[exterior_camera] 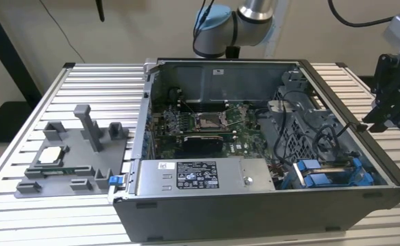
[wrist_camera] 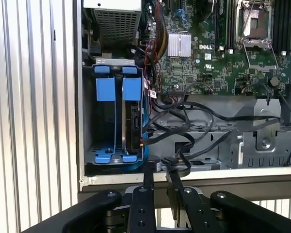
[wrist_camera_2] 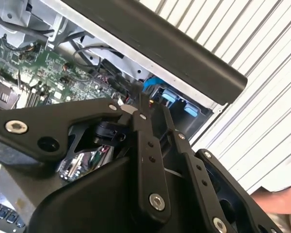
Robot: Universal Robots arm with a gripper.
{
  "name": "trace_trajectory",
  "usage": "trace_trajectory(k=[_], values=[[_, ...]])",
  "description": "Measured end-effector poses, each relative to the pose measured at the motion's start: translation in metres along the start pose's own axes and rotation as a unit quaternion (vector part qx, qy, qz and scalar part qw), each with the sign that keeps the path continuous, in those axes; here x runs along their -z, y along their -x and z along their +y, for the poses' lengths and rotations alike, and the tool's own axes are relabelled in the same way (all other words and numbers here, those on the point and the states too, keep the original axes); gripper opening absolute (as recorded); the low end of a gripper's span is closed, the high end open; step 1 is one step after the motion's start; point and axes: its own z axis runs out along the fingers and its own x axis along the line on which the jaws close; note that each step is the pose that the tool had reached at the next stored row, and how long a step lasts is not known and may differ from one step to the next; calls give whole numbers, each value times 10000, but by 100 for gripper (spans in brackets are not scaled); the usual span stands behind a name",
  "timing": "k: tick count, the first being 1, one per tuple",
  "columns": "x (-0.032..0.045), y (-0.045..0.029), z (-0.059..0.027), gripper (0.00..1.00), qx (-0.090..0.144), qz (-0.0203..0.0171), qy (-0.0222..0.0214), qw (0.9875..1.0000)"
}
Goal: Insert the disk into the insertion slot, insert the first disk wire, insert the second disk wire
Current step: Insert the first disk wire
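The disk [wrist_camera: 134, 121] stands on edge in its blue carrier inside the insertion slot [wrist_camera: 103, 151], the blue-railed bay in the case corner. In the exterior view this bay [exterior_camera: 330, 174] is at the case's front right. Loose black wires [wrist_camera: 194, 127] loop beside the bay, and one thin wire reaches the disk's end; whether it is plugged in I cannot tell. My gripper [wrist_camera: 161, 167] hovers outside the case wall, just short of the bay, shut with nothing in it. It is also seen at the exterior view's right [exterior_camera: 378, 125] and in the second wrist view [wrist_camera_2: 152, 109].
The open computer case [exterior_camera: 384, 154] lies on a slatted metal table [exterior_camera: 83, 82]. Inside are the motherboard with a processor socket [exterior_camera: 207, 120] and a labelled power supply [exterior_camera: 196, 174]. A grey fixture [exterior_camera: 83, 133] holding a small silver chip [exterior_camera: 52, 154] stands at the exterior view's left.
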Motion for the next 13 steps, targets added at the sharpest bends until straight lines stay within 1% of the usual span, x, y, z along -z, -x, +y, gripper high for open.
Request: trace_trajectory(k=[2, 5, 6, 13], values=[[-10, 13, -2, 100, -3, 0, 19, 10000], [-25, 25, -2, 100, -11, 1, 78, 10000], [-26, 25, -2, 100, -13, 2, 89, 10000], [-33, 27, -2, 100, -13, 1, 92, 10000]])
